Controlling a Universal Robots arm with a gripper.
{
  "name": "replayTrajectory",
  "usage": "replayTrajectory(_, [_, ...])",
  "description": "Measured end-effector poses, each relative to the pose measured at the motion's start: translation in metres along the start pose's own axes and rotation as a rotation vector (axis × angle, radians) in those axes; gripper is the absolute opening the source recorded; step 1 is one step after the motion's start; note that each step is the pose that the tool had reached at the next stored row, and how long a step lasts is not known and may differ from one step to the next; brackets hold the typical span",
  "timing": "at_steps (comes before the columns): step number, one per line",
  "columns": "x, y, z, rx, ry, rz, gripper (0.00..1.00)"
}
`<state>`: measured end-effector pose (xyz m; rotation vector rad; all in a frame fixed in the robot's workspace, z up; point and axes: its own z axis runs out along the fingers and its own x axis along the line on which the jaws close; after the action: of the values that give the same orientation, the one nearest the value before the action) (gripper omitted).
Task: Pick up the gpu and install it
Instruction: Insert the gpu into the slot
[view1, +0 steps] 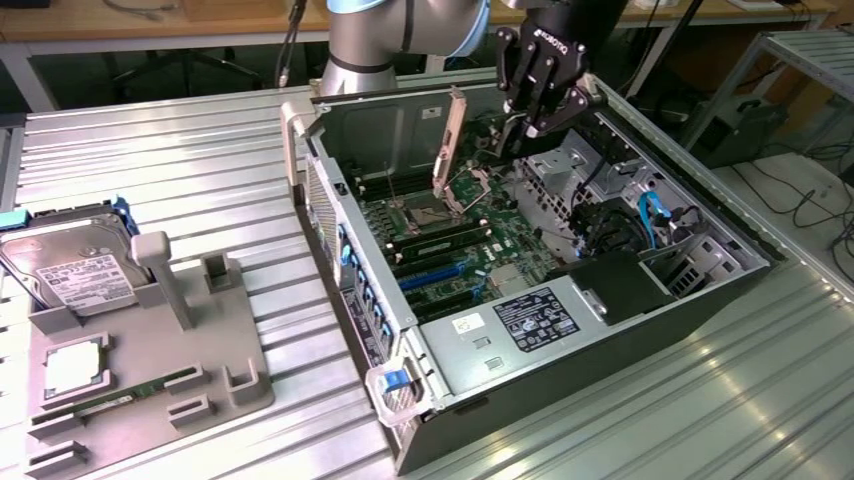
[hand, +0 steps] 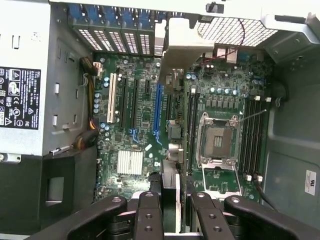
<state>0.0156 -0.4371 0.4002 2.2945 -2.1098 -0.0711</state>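
Observation:
The gpu (hand: 171, 165) is seen edge-on in the wrist view, a thin card running from between my fingers out to its silver bracket (hand: 184, 47). My gripper (hand: 174, 202) is shut on it, with a black finger (hand: 149, 212) on either side. It hangs over the motherboard, just beside the blue expansion slot (hand: 159, 107) and apart from it. In the exterior view my gripper (view1: 531, 125) hovers above the open computer case (view1: 721, 270), over the back of the motherboard (view1: 454, 245).
Beside the blue slot are a white slot (hand: 112, 97) and black slots. The open CPU socket (hand: 217, 140) lies on the card's other side. A power supply (view1: 534, 320) fills the case front. A grey tray (view1: 200, 360) on the exterior view's left holds a hard drive (view1: 74, 270).

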Motion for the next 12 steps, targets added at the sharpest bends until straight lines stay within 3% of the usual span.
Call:
replayTrajectory(3, [0.000, -0.0003, 0.0058, 0.0003, -0.0031, 0.007, 0.27])
replayTrajectory(5, [0.000, -0.0002, 0.0111, 0.0338, -0.0008, 0.018, 0.27])
replayTrajectory(7, [0.000, 0.0003, 0.0203, 0.0347, -0.0011, 0.050, 0.27])
replayTrajectory(12, [0.000, 0.0000, 0.0303, 0.0352, -0.0017, 0.076, 0.27])
